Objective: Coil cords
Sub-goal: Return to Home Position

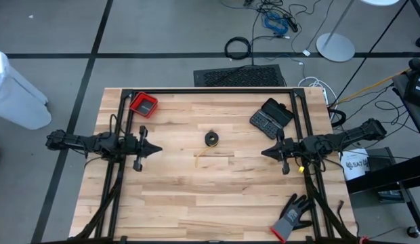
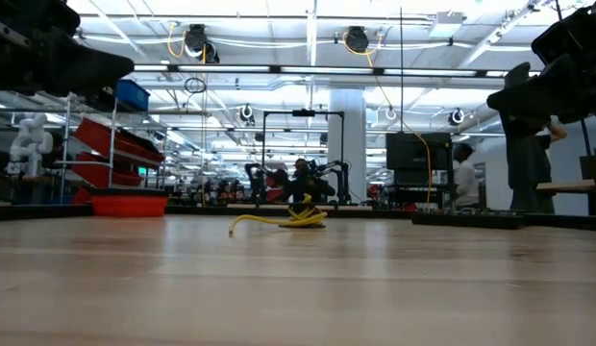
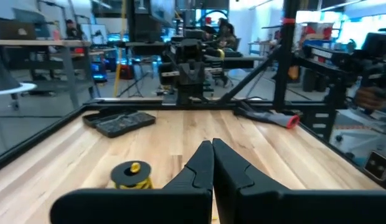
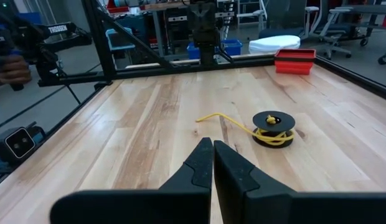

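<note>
A: Where do the cords (image 1: 211,139) lie?
B: Mid-table, a small black-and-yellow coil between the arms, about equally near each. A loose yellow tail lies flat beside it.
A: Grippers?
B: Left gripper (image 1: 156,148) and right gripper (image 1: 265,152) face it from either side, well apart. Fingers pressed together, both empty.

The right gripper (image 4: 213,145) is held, jaws pressed together, over a pale wooden tabletop (image 4: 137,124). A thin yellow cord (image 4: 227,119) is wound on a small black spool (image 4: 273,121), one end trailing. A red plastic tray (image 4: 295,61) is set beyond.
</note>
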Controlling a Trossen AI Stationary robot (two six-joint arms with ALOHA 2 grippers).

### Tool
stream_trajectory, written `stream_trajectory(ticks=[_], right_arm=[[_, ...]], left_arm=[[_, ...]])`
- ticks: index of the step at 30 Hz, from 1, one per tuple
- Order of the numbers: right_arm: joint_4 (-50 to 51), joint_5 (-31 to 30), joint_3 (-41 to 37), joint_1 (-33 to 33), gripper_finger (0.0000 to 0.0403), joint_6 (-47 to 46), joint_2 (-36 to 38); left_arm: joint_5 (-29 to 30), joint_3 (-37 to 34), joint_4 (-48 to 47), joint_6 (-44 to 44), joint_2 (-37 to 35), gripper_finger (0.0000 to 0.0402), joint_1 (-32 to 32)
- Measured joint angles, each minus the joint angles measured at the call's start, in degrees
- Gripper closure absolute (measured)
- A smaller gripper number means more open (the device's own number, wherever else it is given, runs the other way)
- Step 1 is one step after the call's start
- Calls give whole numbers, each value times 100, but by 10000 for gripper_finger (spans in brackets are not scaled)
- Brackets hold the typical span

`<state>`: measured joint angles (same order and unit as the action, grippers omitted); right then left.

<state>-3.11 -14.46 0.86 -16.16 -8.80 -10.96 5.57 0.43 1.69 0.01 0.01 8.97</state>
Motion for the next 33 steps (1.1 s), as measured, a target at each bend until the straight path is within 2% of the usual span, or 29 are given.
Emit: stream_trajectory(ticks=[25,33], right_arm=[[4,116,0,0,403,101,20],[27,256,0,1,403,299,361]], left_arm=[[-101,0,-34,-103,0,386,2],[-101,0,-34,-105,0,385,2]])
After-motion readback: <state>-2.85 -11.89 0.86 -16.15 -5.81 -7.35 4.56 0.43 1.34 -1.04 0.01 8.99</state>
